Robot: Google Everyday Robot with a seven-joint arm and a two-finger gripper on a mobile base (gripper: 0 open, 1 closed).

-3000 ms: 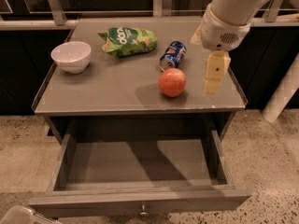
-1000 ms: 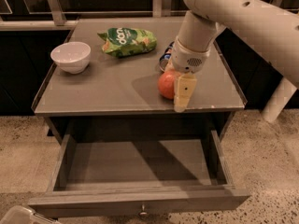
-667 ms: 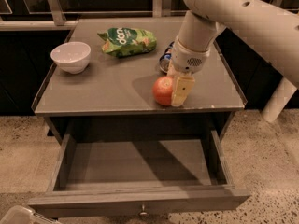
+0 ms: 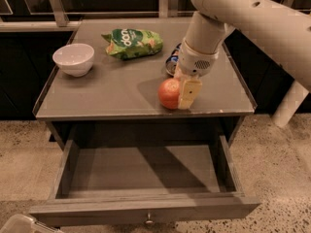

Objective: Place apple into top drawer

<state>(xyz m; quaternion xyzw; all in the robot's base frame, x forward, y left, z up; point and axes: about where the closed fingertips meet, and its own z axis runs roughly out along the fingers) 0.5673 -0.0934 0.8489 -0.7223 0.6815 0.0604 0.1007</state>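
The orange-red apple (image 4: 168, 93) sits near the front edge of the grey cabinet top (image 4: 107, 96), right of centre. My gripper (image 4: 179, 97) comes down from the upper right and is shut on the apple. One cream finger (image 4: 188, 93) lies against the apple's right side; the other is hidden behind the apple. The top drawer (image 4: 146, 208) is pulled fully open below, directly under the apple. Its inside is bare and its small metal knob (image 4: 149, 221) faces the front.
A white bowl (image 4: 74, 58) stands at the left of the top. A green snack bag (image 4: 132, 42) lies at the back. A blue soda can (image 4: 171, 64) is mostly hidden behind my wrist. A white post (image 4: 290, 103) stands to the right of the cabinet.
My gripper came down from the apple's right and closed around it. The apple has shifted slightly left and toward the front edge. The drawer has stayed open.
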